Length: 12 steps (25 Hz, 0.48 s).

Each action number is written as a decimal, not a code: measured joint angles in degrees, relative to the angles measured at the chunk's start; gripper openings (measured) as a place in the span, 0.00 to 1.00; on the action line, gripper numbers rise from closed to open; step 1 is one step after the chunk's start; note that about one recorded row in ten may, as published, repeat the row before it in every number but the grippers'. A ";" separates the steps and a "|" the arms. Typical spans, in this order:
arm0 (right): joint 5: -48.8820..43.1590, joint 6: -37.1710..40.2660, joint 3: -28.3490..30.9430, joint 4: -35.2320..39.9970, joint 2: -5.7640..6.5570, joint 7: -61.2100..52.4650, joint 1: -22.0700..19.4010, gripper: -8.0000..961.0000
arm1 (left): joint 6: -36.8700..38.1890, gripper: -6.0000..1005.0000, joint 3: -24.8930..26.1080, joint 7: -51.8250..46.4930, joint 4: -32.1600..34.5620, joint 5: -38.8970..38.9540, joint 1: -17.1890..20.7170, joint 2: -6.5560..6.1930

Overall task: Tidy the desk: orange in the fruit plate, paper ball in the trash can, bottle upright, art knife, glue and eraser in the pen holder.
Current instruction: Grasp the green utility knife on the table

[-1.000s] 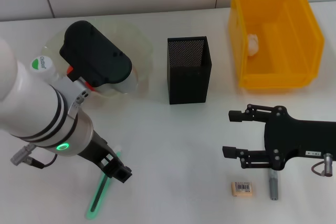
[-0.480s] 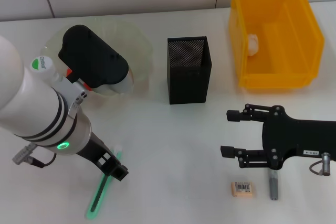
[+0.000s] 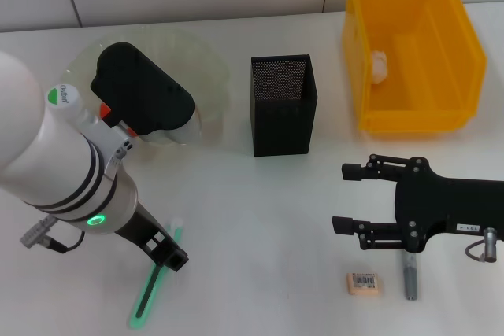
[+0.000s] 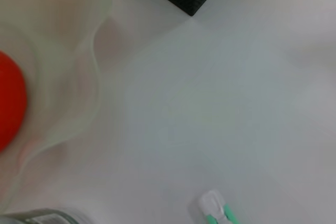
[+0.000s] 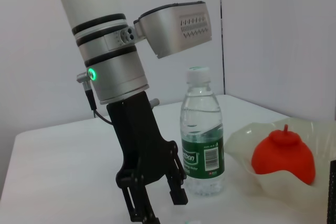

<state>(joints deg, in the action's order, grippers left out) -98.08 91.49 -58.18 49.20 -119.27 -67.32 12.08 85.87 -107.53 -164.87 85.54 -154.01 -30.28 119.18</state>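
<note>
Head view — left gripper [image 3: 175, 257] fingers apart over art knife [image 3: 155, 282] — right gripper [image 3: 344, 197] fingers wide.

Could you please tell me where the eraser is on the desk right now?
In the head view the eraser lies on the robot's right, near the front edge, just left of the glue stick and below the right gripper.

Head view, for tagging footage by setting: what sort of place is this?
Probably a lab desk staged for tidying: a plain white table with a mesh pen holder, a yellow bin and an eraser.
</note>
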 joint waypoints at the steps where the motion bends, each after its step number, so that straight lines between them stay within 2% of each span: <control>1: 0.00 0.00 0.06 -0.04 0.00 0.00 0.01 0.80 | -0.02 0.75 -0.05 -0.01 -0.07 0.11 -0.15 0.00; 6: -0.01 0.00 0.09 -0.09 0.00 0.00 0.10 0.80 | -0.31 0.73 -0.06 -0.01 -0.64 0.15 -0.56 0.00; 11: -0.01 0.00 0.09 -0.17 0.00 0.00 0.20 0.80 | -0.79 0.59 -0.15 -0.02 -2.53 0.49 -1.50 0.00; 12: -0.01 0.00 0.09 -0.17 0.00 0.00 0.20 0.80 | -0.79 0.59 -0.15 -0.02 -2.53 0.49 -1.50 0.00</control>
<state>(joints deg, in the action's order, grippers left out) -98.08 91.50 -58.09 49.03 -119.27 -67.32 12.28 85.08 -107.68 -164.89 83.01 -153.52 -31.78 119.18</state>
